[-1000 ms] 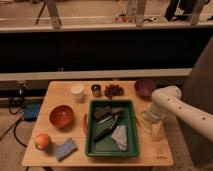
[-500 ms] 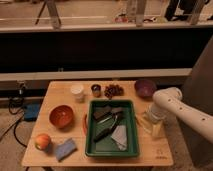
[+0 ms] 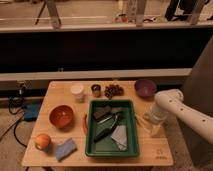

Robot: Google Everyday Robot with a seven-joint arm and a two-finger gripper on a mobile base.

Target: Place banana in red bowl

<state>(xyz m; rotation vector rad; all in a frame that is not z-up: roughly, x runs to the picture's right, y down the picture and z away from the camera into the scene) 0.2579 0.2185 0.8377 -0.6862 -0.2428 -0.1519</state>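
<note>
The gripper (image 3: 156, 125) is held low by the banana (image 3: 142, 121) on the bench (image 3: 59, 91), likely for pickup; its grip cannot be told. The red bowl (image 3: 61, 116) is set well apart.

Gripper (image 3: 155, 129) low over wooden table (image 3: 60, 90), right end. Banana (image 3: 142, 122) just view-left of gripper, lying on table between it and green tray (image 3: 89, 131). Red bowl (image 3: 61, 116) well view-left of gripper, past tray. Purple bowl (image 3: 145, 87) behind gripper, near.
</note>
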